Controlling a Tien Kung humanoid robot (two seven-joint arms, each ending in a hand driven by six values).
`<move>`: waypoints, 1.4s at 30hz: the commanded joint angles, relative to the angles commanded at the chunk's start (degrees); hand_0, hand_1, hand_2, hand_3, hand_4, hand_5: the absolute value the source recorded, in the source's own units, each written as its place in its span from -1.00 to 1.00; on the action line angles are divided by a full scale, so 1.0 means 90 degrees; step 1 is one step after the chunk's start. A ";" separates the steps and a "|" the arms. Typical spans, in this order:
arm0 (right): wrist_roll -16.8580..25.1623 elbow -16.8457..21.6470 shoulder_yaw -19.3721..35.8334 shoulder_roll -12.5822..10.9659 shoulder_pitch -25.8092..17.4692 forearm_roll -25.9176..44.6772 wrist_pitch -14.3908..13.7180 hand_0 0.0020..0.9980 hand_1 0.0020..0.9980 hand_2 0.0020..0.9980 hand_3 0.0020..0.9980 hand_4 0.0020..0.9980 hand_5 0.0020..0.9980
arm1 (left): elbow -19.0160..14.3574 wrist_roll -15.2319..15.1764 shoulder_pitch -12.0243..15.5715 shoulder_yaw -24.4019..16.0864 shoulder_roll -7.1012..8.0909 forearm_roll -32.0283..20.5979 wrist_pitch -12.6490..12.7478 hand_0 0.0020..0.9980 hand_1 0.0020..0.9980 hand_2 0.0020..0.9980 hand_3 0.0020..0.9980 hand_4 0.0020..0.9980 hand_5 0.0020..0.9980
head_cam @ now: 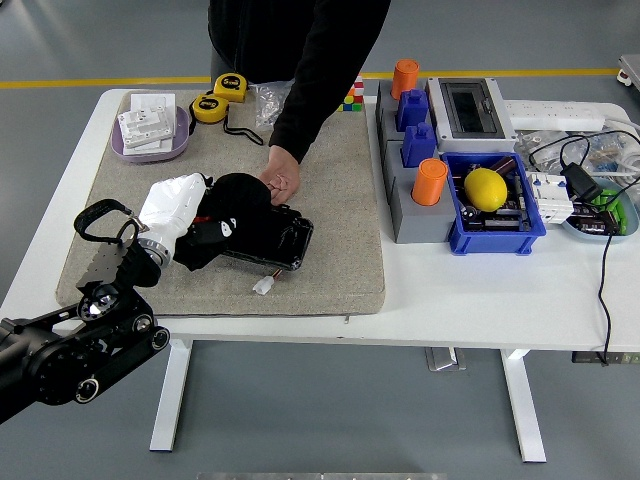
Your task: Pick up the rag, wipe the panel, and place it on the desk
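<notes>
My left hand (215, 212), fingers curled round the rag (172, 203), presses on the left end of the black panel (270, 238). Panel's long axis runs rightward, slightly down; I judge the stroke goes that way. A person's hand (278, 183) steadies its far edge. The grey mat (345, 210) beyond holds other things; I see no right hand.
</notes>
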 joint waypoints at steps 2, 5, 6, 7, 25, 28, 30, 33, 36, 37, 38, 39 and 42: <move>0.0002 -0.0004 -0.0017 -0.0001 0.0002 0.0014 0.0003 0.49 0.40 0.41 0.23 1.00 0.07 | -0.0047 0.0023 -0.0029 0.0106 -0.0018 0.0004 -0.0013 -0.52 -0.72 -0.34 -0.17 -0.21 -1.00; 0.0005 -0.0007 -0.0024 -0.0002 0.0004 0.0026 0.0004 0.49 0.40 0.41 0.23 1.00 0.07 | -0.0101 0.0055 -0.0057 0.0188 -0.0040 0.0011 -0.0014 -0.52 -0.71 -0.34 -0.17 -0.19 -1.00; 0.0003 -0.0009 -0.0032 -0.0003 0.0004 0.0029 0.0008 0.49 0.40 0.41 0.23 1.00 0.07 | -0.0130 0.0073 -0.0074 0.0238 -0.0050 0.0021 -0.0021 -0.52 -0.71 -0.34 -0.17 -0.19 -1.00; 0.0004 -0.0012 -0.0033 -0.0004 0.0005 0.0032 0.0009 0.49 0.40 0.41 0.23 1.00 0.07 | -0.0150 0.0084 -0.0088 0.0278 -0.0060 0.0026 -0.0027 -0.52 -0.71 -0.34 -0.17 -0.19 -1.00; -0.0003 -0.0066 -0.0112 -0.0010 0.0018 0.0106 0.0035 0.49 0.40 0.41 0.23 1.00 0.07 | -0.0318 0.0231 -0.0240 0.0772 -0.0270 0.0029 -0.0051 -0.52 -0.72 -0.34 -0.17 -0.20 -1.00; -0.0001 -0.0063 -0.0123 -0.0012 0.0019 0.0116 0.0031 0.49 0.40 0.41 0.23 1.00 0.07 | -0.0343 0.0248 -0.0258 0.0805 -0.0291 0.0036 -0.0057 -0.52 -0.72 -0.34 -0.17 -0.20 -1.00; 0.0000 -0.0059 -0.0138 -0.0012 0.0024 0.0126 0.0030 0.49 0.40 0.41 0.23 1.00 0.07 | -0.0362 0.0266 -0.0270 0.0834 -0.0302 0.0041 -0.0058 -0.52 -0.72 -0.34 -0.17 -0.19 -1.00; -0.0001 -0.0061 -0.0152 -0.0010 0.0023 0.0142 0.0031 0.49 0.40 0.41 0.23 1.00 0.07 | -0.0387 0.0293 -0.0280 0.0864 -0.0326 0.0056 -0.0064 -0.52 -0.72 -0.34 -0.17 -0.19 -1.00; -0.0003 -0.0066 -0.0162 -0.0009 0.0020 0.0150 0.0032 0.49 0.40 0.41 0.23 1.00 0.07 | -0.0421 0.0320 -0.0279 0.0879 -0.0342 0.0087 -0.0063 -0.52 -0.71 -0.34 -0.16 -0.18 -1.00; -0.0003 -0.0067 -0.0163 -0.0009 0.0020 0.0151 0.0030 0.49 0.40 0.41 0.23 1.00 0.07 | -0.0426 0.0324 -0.0276 0.0875 -0.0343 0.0089 -0.0064 -0.52 -0.71 -0.34 -0.16 -0.18 -1.00; -0.0003 -0.0065 -0.0165 -0.0008 0.0018 0.0151 0.0029 0.49 0.40 0.41 0.23 1.00 0.07 | -0.0431 0.0329 -0.0269 0.0866 -0.0341 0.0096 -0.0065 -0.52 -0.71 -0.34 -0.16 -0.18 -1.00; -0.0004 -0.0065 -0.0167 -0.0007 0.0017 0.0152 0.0030 0.49 0.40 0.41 0.23 1.00 0.07 | -0.0435 0.0334 -0.0262 0.0856 -0.0335 0.0101 -0.0064 -0.52 -0.71 -0.34 -0.16 -0.18 -1.00; -0.0005 -0.0068 -0.0168 -0.0003 0.0007 0.0158 0.0032 0.49 0.40 0.41 0.23 1.00 0.07 | -0.0420 0.0337 -0.0242 0.0814 -0.0317 0.0108 -0.0063 -0.52 -0.72 -0.34 -0.17 -0.19 -1.00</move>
